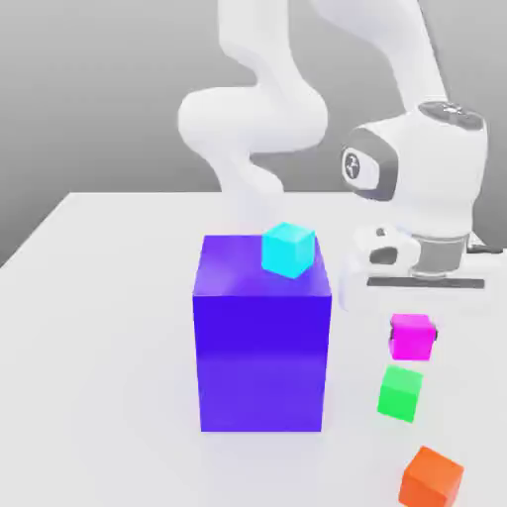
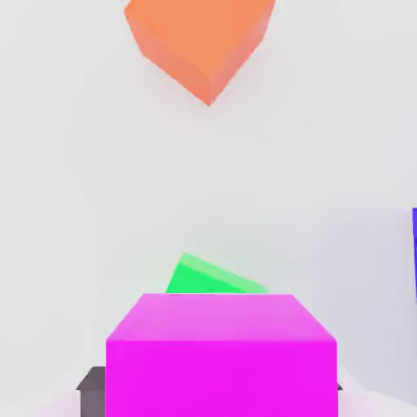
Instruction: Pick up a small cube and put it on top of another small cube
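My gripper [image 1: 411, 335] is shut on the small magenta cube [image 1: 410, 337], with a dark finger on each side of it. The white hand sits directly over this cube. The small green cube [image 1: 400, 393] rests on the white table just in front of and below the magenta one in the exterior view, with a small gap between them. In the hand view the magenta cube [image 2: 221, 354] is close up between the fingertips [image 2: 91, 391]. The green cube [image 2: 213, 277] peeks out from behind its top edge.
A big blue-violet block [image 1: 262, 337] stands at the exterior view's left of the gripper, with a cyan cube [image 1: 288, 249] on its top. An orange cube [image 1: 432, 478] lies near the front edge, beyond the green one; it is also in the hand view as the orange cube [image 2: 204, 41].
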